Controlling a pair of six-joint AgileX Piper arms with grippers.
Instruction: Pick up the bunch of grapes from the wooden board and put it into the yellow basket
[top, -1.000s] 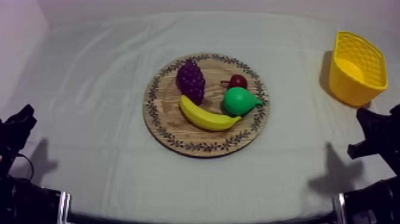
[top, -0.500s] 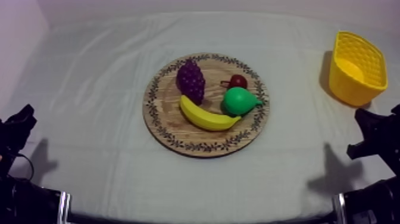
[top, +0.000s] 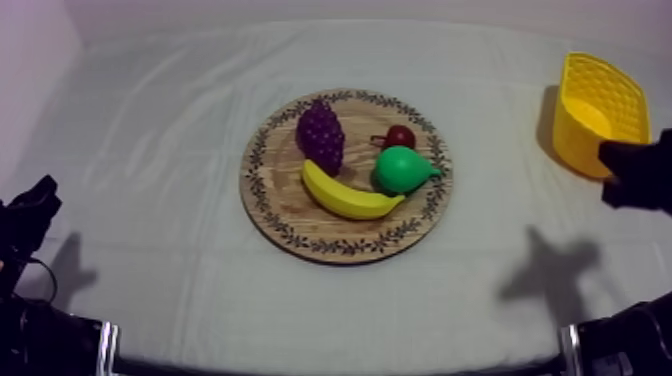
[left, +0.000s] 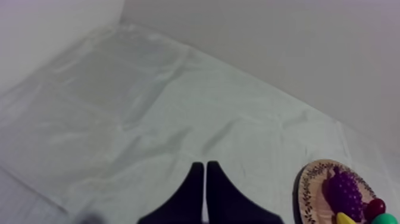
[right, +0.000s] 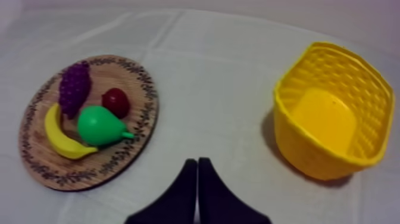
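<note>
Four toy fruits are seen on the wooden board (top: 290, 225) at mid-desk (top: 150, 130). The bunch of grapes (top: 320, 135) is placed on its far left part, just beside the banana (top: 350, 197). The small red fruit (top: 400, 136) and pear (top: 402, 169) are to its right. The yellow basket (top: 575, 130) is set well apart, at the right. The left claw (left: 205, 164) is pressed into a narrow wedge, nothing held. The right claw (right: 197, 161) is closed likewise, just beside the basket.
</note>
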